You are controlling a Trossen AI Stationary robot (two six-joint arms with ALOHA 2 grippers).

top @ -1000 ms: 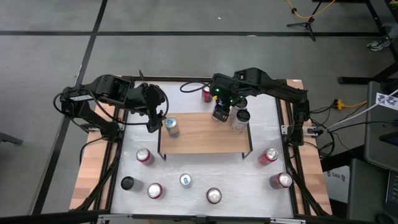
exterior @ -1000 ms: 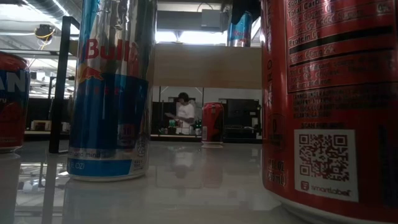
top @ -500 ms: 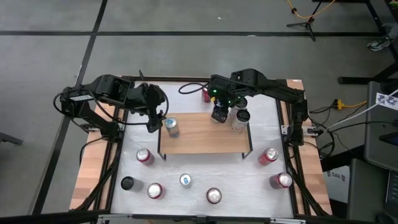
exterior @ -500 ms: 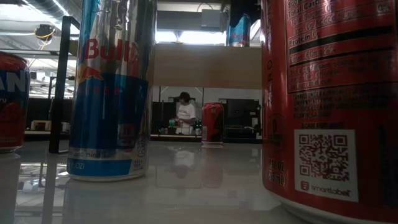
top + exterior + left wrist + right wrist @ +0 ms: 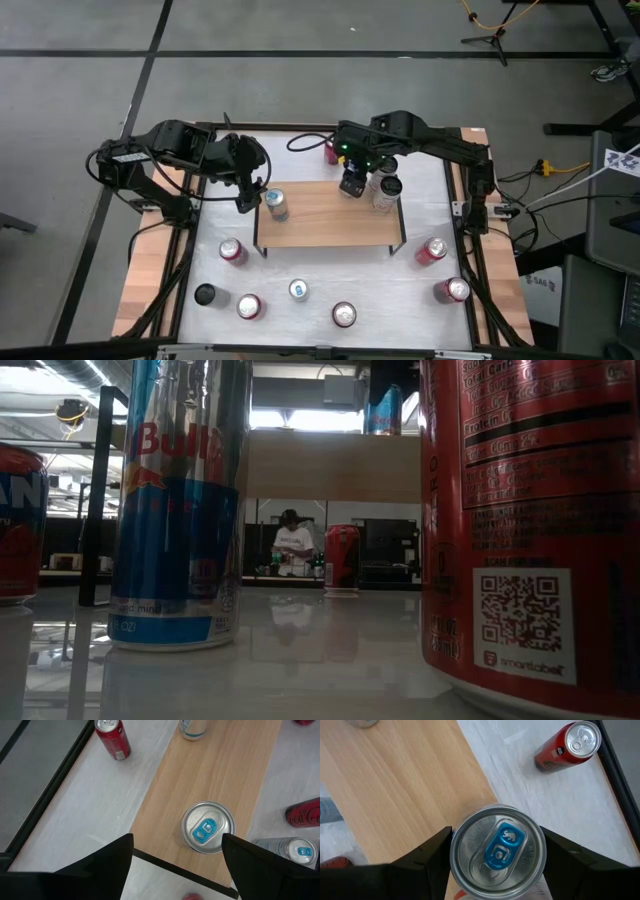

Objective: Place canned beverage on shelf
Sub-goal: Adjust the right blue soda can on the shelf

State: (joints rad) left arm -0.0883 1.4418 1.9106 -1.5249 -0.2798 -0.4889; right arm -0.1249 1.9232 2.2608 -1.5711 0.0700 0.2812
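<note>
The right end effector point(image 5: 352, 185) grasps a blue-tabbed can point(image 5: 497, 850) above the shelf point(image 5: 330, 222), upper centre of the high view. The left end effector point(image 5: 247, 200), released, hovers beside a second can point(image 5: 277, 204) standing at the shelf's left end.

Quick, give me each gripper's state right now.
Left gripper: open, holding nothing, above a blue-tab can standing on the shelf.
Right gripper: closed on a can, at the shelf's far edge.

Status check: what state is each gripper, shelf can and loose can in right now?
Left gripper: open, empty.
Right gripper: shut on held can.
Held can: upright, at shelf far edge.
Left can: upright on shelf.
Silver can: upright, shelf's right end.
Table cans: upright, unshelved.
</note>
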